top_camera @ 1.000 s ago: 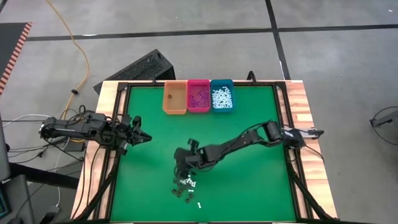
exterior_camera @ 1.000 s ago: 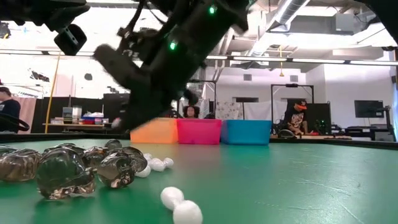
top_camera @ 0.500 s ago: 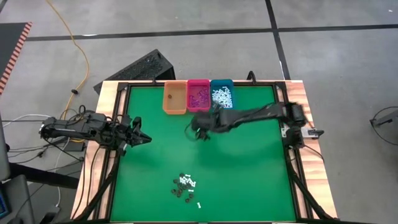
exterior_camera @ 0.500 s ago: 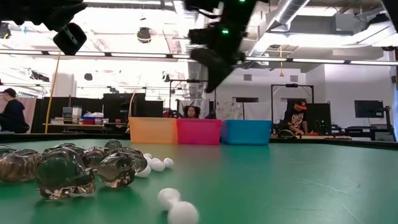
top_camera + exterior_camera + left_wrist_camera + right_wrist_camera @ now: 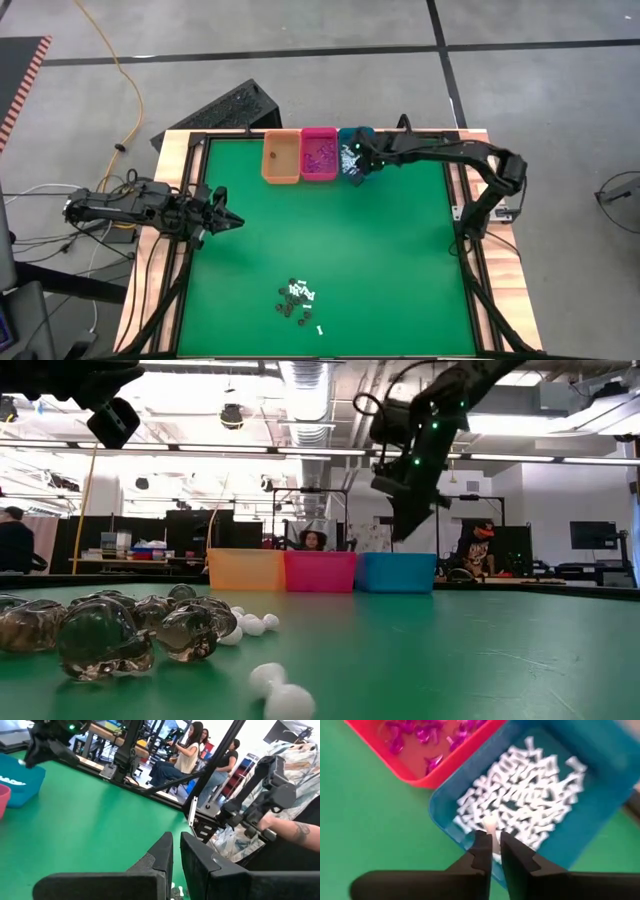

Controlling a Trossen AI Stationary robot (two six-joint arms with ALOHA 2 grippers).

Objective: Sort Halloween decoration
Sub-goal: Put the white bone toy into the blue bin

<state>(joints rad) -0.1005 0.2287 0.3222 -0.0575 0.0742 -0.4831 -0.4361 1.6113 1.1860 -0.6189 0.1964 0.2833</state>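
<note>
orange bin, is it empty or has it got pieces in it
Nearly empty: the high view shows the orange bin with bare floor and only a dark speck or two.

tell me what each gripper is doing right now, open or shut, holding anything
Left gripper: shut, holding nothing, waiting at the table's left edge.
Right gripper: over the teal bin, a white stick between its nearly shut jaws.

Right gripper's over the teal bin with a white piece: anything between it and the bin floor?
Nothing visible. The right gripper hangs above the teal bin, a white piece at its fingertips. Below lies only the pile of white pieces. The pink bin sits beside it.
</note>
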